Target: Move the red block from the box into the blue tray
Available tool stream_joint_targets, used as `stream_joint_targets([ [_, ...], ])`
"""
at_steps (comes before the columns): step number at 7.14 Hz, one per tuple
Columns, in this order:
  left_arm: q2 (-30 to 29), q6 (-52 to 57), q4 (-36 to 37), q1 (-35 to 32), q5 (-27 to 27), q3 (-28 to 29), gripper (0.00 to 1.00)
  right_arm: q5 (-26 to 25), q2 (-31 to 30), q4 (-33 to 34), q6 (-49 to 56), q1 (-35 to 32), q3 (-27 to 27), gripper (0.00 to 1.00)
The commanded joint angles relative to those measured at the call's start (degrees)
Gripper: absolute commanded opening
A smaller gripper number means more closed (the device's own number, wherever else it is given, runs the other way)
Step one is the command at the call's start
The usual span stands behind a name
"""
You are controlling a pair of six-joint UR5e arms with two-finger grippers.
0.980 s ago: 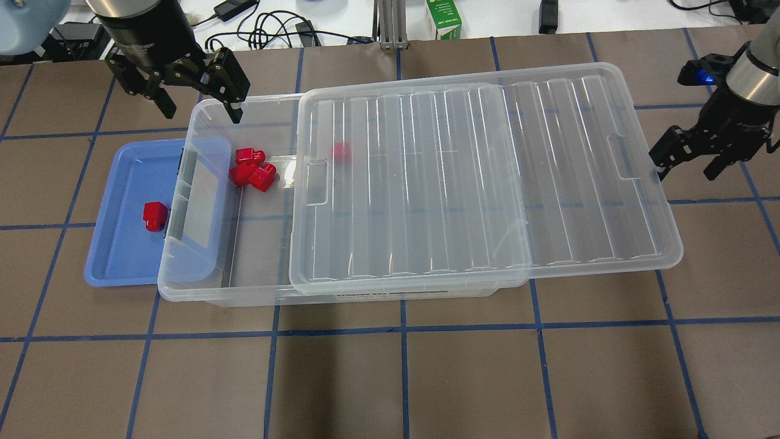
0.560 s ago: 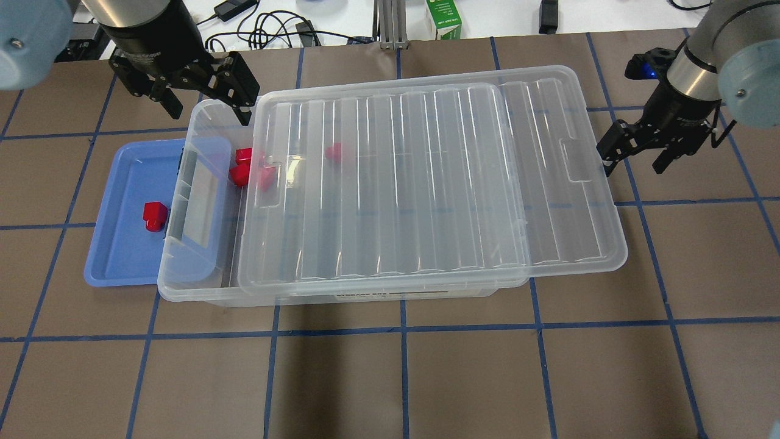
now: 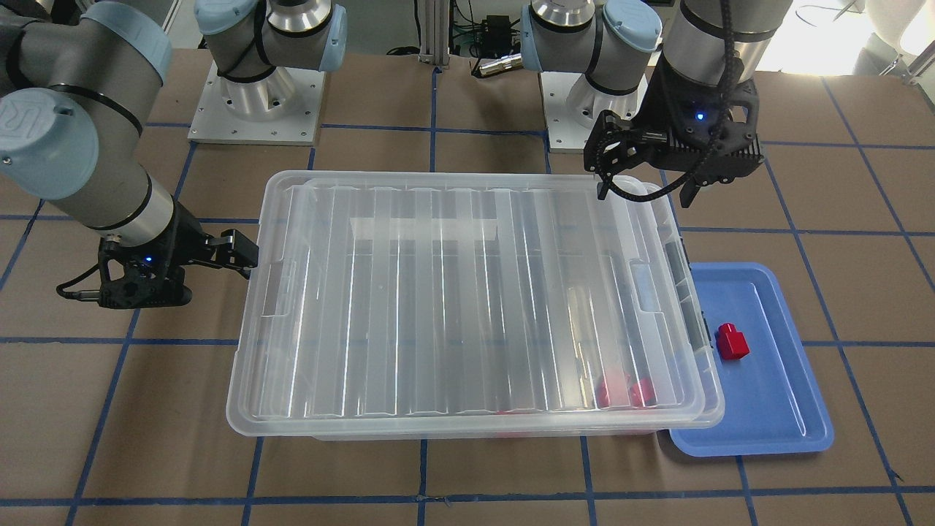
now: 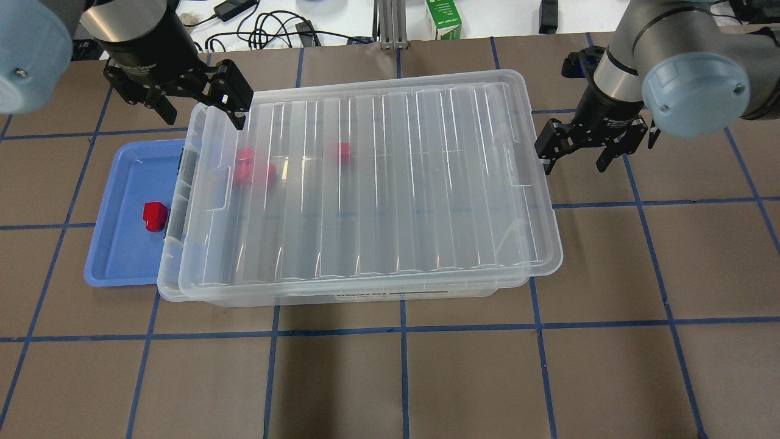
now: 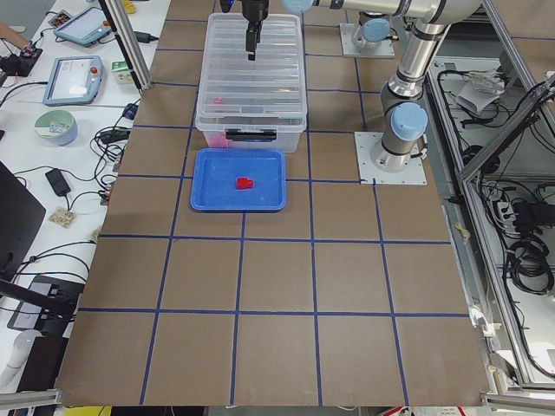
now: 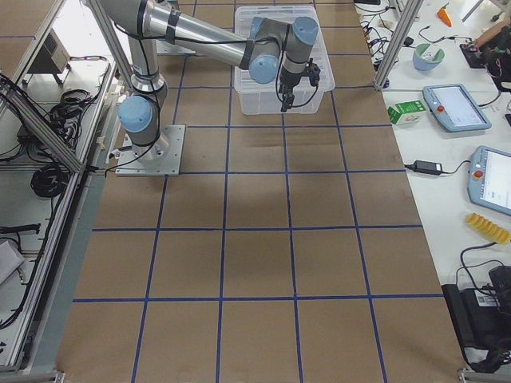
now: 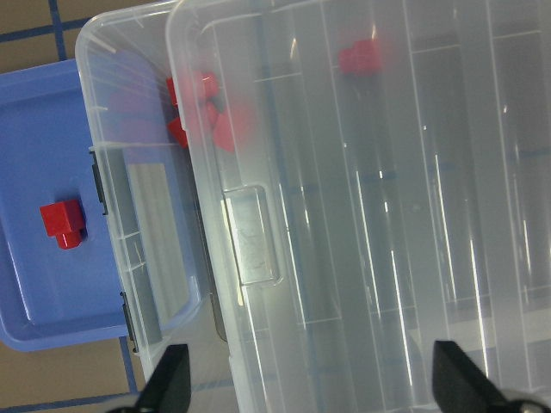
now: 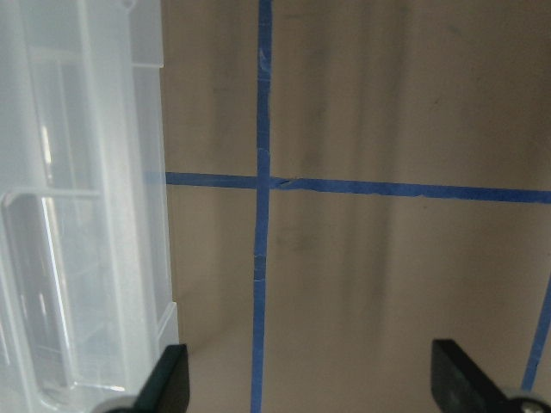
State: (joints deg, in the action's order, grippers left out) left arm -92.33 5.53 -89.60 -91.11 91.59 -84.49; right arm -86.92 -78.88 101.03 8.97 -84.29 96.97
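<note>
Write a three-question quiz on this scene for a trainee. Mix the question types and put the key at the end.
1. True or false: a glossy red plastic block lies in the shallow light-blue plastic tray.
2. Where is the ribbed translucent lid?
A. lying flat over nearly all of the large clear plastic bin
B. lying on the table beside the bin
C. held up in the air by a gripper
3. Which gripper is beside the end of the bin farthest from the tray, and is it open or shut?

Key
1: true.
2: A.
3: the right gripper. It is open and holds nothing.
</note>
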Motion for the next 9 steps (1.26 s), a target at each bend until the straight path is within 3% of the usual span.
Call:
stream_joint_targets([
  [1, 0.0, 0.0, 0.8, 0.7, -0.4, -1.0, 1.0, -0.1, 0.1, 1.0, -1.1, -1.5, -0.4, 1.0],
  [4, 0.0, 0.0, 0.8, 0.7, -0.6, -1.1, 1.0, -1.1, -3.0, -0.1, -1.1, -1.9, -5.7, 1.0],
  [6, 0.1, -0.1, 0.8, 0.7, -0.4, -1.1, 1.0, -1.4, -7.5, -5.5, -11.1, -7.7, -12.6, 1.0],
  [7, 0.1, -0.2, 0.8, 0.7, -0.2, -1.2, 1.0, -4.9, -7.9, -9.1, -13.1, -10.3, -15.8, 1.0],
  [9, 0.0, -0.3, 0.9, 0.4, -0.4, -1.1, 1.0, -5.3, -7.9, -14.4, -13.2, -11.1, -17.1, 1.0],
])
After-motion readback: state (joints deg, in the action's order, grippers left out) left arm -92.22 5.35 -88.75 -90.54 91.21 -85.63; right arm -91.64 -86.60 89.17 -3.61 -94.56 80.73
